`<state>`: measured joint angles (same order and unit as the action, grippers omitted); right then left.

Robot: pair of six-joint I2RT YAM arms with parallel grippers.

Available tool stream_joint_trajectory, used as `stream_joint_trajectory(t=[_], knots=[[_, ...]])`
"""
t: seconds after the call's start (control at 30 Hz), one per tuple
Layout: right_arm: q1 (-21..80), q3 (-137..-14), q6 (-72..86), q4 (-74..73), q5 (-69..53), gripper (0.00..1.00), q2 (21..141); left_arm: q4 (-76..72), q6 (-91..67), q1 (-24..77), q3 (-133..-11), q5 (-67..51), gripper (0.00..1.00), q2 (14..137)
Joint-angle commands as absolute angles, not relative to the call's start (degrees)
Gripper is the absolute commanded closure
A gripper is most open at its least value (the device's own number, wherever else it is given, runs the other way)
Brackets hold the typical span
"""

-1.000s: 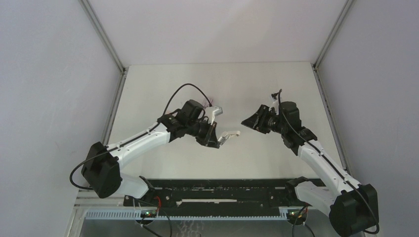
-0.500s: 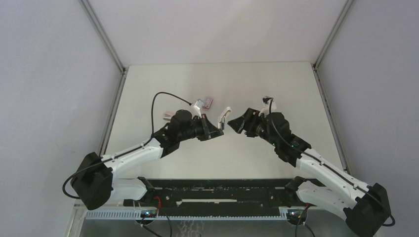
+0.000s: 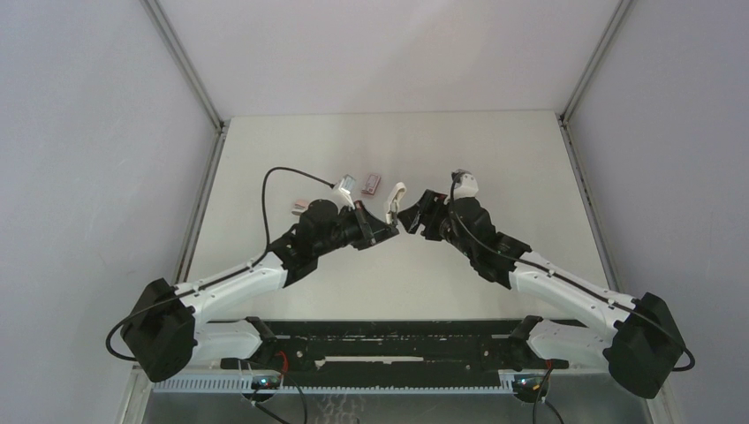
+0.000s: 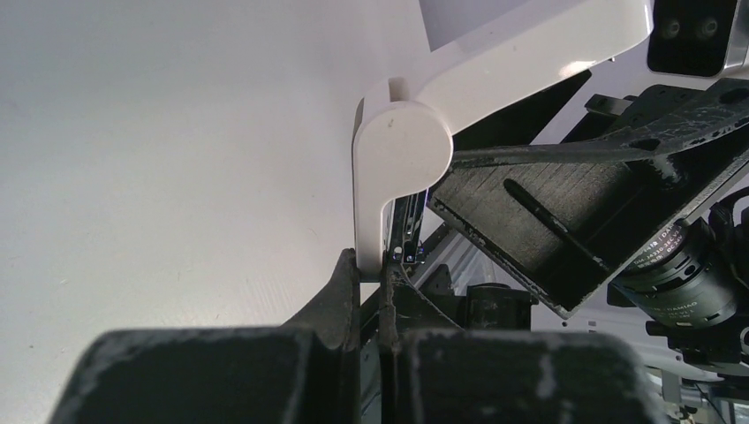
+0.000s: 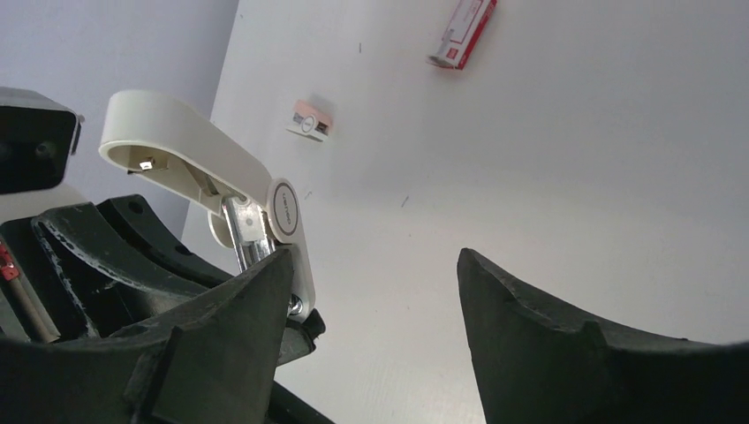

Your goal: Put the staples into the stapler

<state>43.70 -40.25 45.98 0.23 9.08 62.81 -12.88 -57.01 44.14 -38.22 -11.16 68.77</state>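
I am pinching the white stapler [image 4: 402, 150] tight in my left hand [image 4: 371, 283] and holding it up. My right hand [image 5: 375, 265] is spread apart, holding nothing, just beside the stapler. The staples box [image 5: 464, 31] is lying on the counter [image 3: 495, 150], well apart from both hands. If my right hand bumps the stapler, it could twist out of my thin pinch. The right wrist view is showing the stapler swung open and the box. The left wrist view is showing my pinch.
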Motion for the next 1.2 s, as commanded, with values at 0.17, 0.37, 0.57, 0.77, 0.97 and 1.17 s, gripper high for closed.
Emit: stream_joint_trajectory(t=[0.17,0.37,0.57,0.77,0.97,1.17], knots=[[47.14,-45.28,43.69,8.15,11.51,0.32,61.23,-16.59,-58.11,44.92,-37.13,-10.37,1.0,66.78],[49.03,-45.38,40.4,9.46,13.19,0.32,60.06,-16.93,-58.67,44.92,-36.5,-9.37,1.0,66.1],[50.25,-45.36,38.48,11.52,13.64,0.29,60.45,-17.05,-58.58,44.91,-36.54,-9.19,1.0,65.74],[50.36,-47.08,38.8,8.67,14.58,0.28,63.17,-18.56,-57.96,44.91,-36.24,-9.96,1.0,65.53],[50.36,-50.89,38.21,4.57,15.49,0.31,67.25,-19.07,-57.4,44.96,-36.3,-10.7,1.0,65.4],[50.92,-52.83,37.44,3.99,15.6,0.47,70.05,-19.07,-57.04,45.0,-36.41,-10.8,1.0,65.27]])
